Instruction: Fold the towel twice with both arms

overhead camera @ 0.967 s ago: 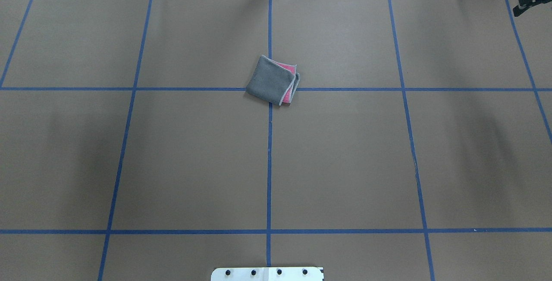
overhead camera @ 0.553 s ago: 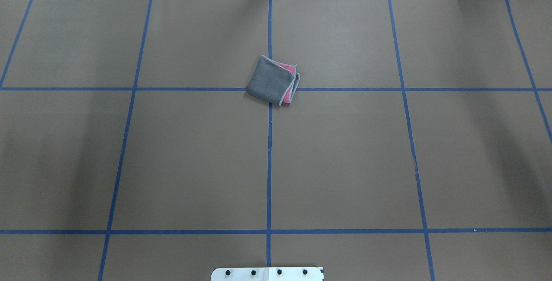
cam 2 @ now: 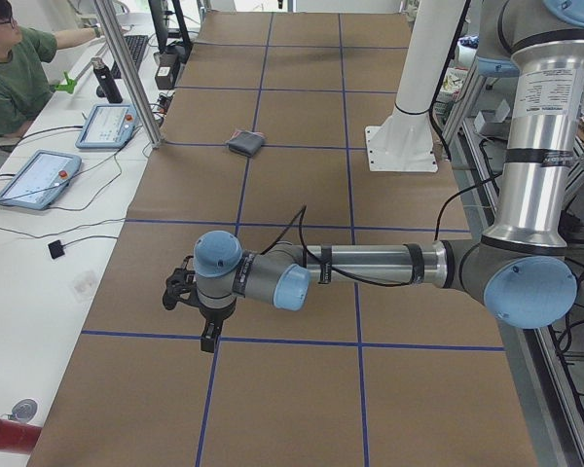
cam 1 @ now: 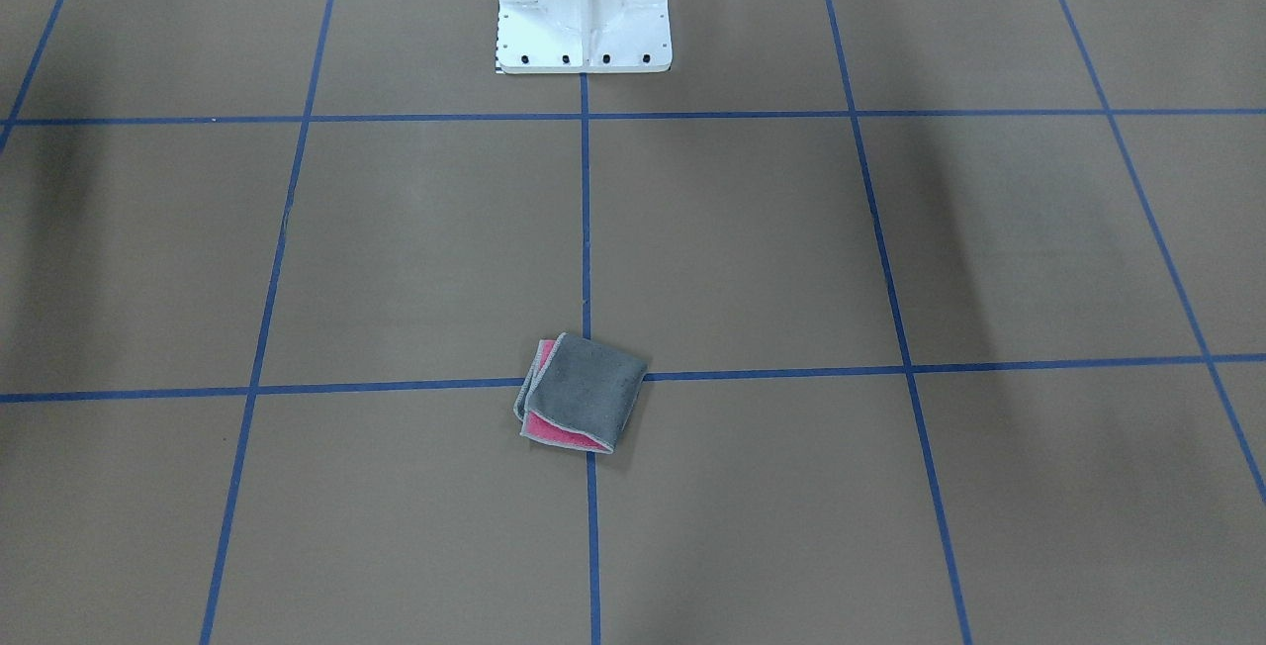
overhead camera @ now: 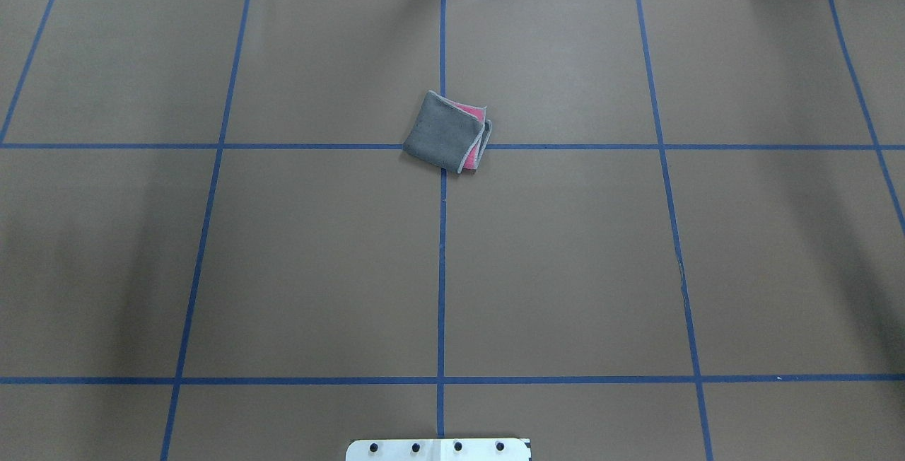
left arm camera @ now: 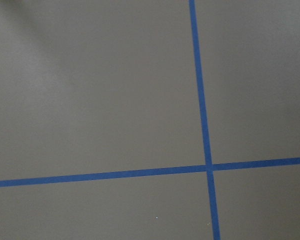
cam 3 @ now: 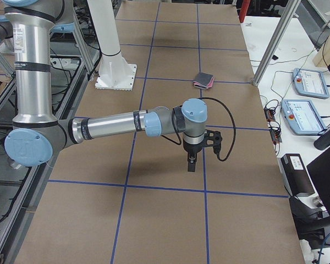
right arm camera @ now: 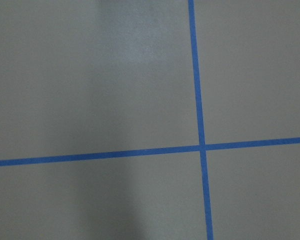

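The towel (overhead camera: 442,132) lies folded into a small square at the table's middle, grey face up, with a pink layer and light grey border showing at one edge (cam 1: 554,430). It also appears far off in the side views (cam 2: 244,142) (cam 3: 203,81). Nothing touches it. My left arm (cam 2: 370,265) stretches low over the table's left end, its gripper (cam 2: 206,341) pointing down, far from the towel. My right arm (cam 3: 115,125) does the same at the right end, gripper (cam 3: 191,164) down. Whether either gripper is open or shut I cannot tell. Both wrist views hold only brown paper and blue tape.
Brown paper with a blue tape grid (overhead camera: 442,270) covers the table. The white pedestal base (cam 1: 582,12) stands at the robot's side. A person (cam 2: 10,68) sits at a side desk with tablets (cam 2: 39,178). An aluminium post (cam 2: 127,68) rises at the far edge.
The right gripper, seen a second ago at the overhead view's upper right corner, has left that view. The towel has not moved.
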### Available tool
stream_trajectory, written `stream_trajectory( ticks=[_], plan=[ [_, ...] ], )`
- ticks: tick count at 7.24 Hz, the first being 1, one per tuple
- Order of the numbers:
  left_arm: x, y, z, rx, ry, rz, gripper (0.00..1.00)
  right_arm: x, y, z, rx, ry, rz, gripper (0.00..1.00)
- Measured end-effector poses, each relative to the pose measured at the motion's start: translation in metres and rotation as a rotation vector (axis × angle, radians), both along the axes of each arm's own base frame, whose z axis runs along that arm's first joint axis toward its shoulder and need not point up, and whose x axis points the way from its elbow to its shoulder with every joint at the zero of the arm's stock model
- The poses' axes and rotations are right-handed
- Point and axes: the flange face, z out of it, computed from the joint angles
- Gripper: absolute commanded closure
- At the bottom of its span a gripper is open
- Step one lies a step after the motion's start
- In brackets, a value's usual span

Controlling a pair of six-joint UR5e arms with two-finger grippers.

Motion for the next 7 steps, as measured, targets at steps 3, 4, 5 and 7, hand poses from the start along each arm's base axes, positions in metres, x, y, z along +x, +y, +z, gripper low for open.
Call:
stream_trajectory(
  ticks=[3, 4, 5, 7],
  plan=[
    [0.008, 0.036, -0.017, -0.042, -0.025, 0.016, 0.0, 0.016, 0.006, 0.001, -0.061, -0.071, -0.035, 0.0],
    [0.007, 0.048, -0.015, -0.056, 0.005, 0.019, 0.0, 0.018, 0.006, 0.0, -0.069, -0.089, -0.032, 0.0],
    [0.006, 0.057, -0.012, -0.069, 0.036, 0.018, 0.0, 0.019, 0.009, 0.002, -0.078, -0.102, -0.03, 0.0],
    [0.002, 0.063, -0.01, -0.077, 0.055, 0.012, 0.0, 0.029, 0.029, 0.023, -0.093, -0.113, -0.022, 0.0]
  ],
)
